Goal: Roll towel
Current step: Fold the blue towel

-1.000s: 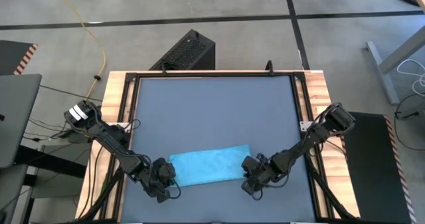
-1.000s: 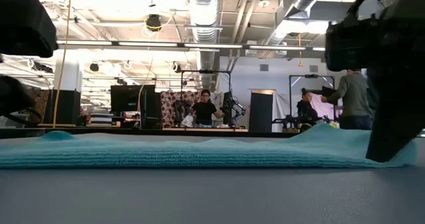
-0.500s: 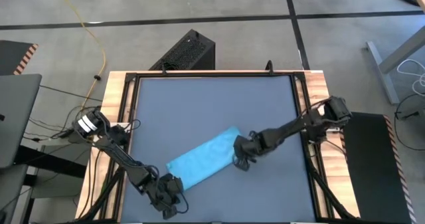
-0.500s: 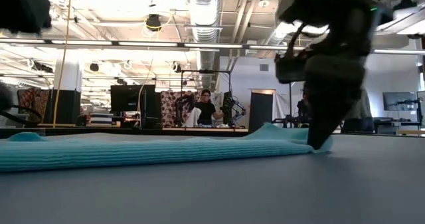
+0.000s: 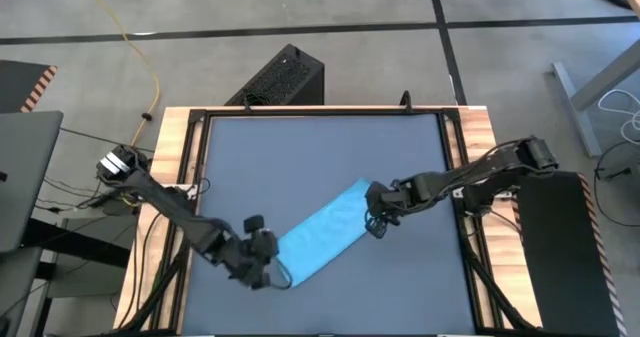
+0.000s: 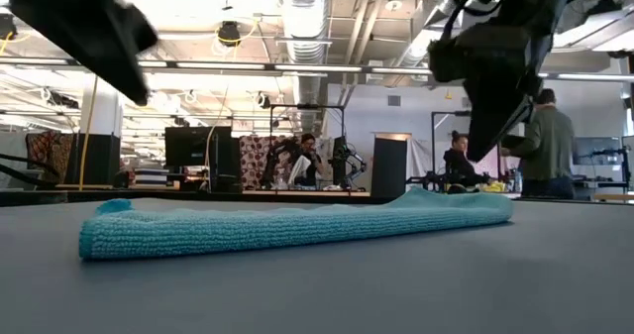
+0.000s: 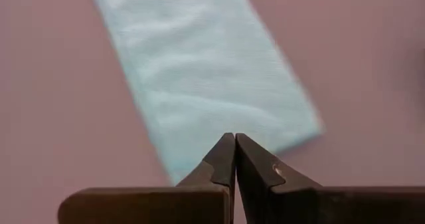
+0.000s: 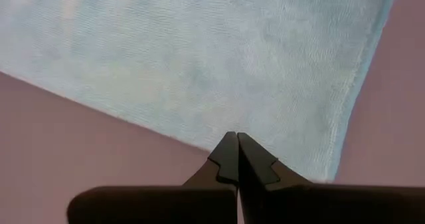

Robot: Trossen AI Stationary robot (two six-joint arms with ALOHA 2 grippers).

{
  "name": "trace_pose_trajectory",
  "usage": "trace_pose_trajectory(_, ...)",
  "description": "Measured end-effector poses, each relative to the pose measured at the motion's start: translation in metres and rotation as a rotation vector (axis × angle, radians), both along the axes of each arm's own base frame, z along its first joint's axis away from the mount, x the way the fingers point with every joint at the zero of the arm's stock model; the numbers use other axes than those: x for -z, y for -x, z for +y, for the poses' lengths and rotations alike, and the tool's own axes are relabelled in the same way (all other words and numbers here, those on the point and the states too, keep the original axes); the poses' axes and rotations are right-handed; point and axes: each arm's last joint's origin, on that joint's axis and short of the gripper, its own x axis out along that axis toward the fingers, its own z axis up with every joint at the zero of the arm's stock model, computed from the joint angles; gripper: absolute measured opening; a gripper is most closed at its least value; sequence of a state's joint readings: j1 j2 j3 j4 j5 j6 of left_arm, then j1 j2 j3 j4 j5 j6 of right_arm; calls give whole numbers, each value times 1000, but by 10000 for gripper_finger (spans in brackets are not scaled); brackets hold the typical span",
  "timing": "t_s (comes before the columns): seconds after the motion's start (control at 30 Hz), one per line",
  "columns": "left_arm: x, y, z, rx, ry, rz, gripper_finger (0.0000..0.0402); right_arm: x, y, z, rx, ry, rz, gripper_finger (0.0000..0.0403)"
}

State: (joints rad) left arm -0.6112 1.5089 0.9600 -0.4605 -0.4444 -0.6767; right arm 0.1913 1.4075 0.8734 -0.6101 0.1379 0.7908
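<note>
The light blue towel lies flat as a long folded strip on the dark grey table. It runs slantwise from its near left end to its far right end. My left gripper hangs shut above the near left end; its wrist view shows the closed tips with the towel beyond them. My right gripper hangs shut just above the far right end, closed tips over the towel's edge. In the low view both grippers are clear of the cloth.
The table has a wooden frame along its sides. A black box stands on the floor past the far edge, and a laptop sits off to the left. Bare tabletop lies far of the towel. People stand in the room behind.
My right gripper dragged the towel's right end toward the far edge, so the strip turned from lying along the near edge to lying slantwise. The left end stayed near its place. Both grippers then rose clear of the cloth, the left one also shifting right.
</note>
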Motion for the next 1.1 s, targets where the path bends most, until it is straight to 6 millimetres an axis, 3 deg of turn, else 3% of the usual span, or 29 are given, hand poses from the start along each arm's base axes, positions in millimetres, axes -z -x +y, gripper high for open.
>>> trace_pose_trajectory(0.2, 31, -27, 22, 126, -28, 165, 0, 6, 3, 27, 61, -59, 15, 17)
trace_pose_trajectory(0.4, 39, -31, 29, 188, -62, 195, 0, 29, 12, 55, 193, -61, 128, 17)
trace_pose_trajectory(0.7, 78, -10, 37, 176, 50, 181, 0, 55, 4, 54, 406, -67, 192, 17)
trace_pose_trajectory(0.87, 92, 4, 34, 142, 80, 167, 0, 48, 4, 50, 468, -63, 142, 17)
trace_pose_trajectory(1.0, 94, 9, 27, 113, 106, 154, 0, 32, 3, 52, 465, -36, 41, 17)
trace_pose_trajectory(1.1, 93, 10, 25, 81, 116, 140, 0, 31, 2, 45, 444, 27, 40, 17)
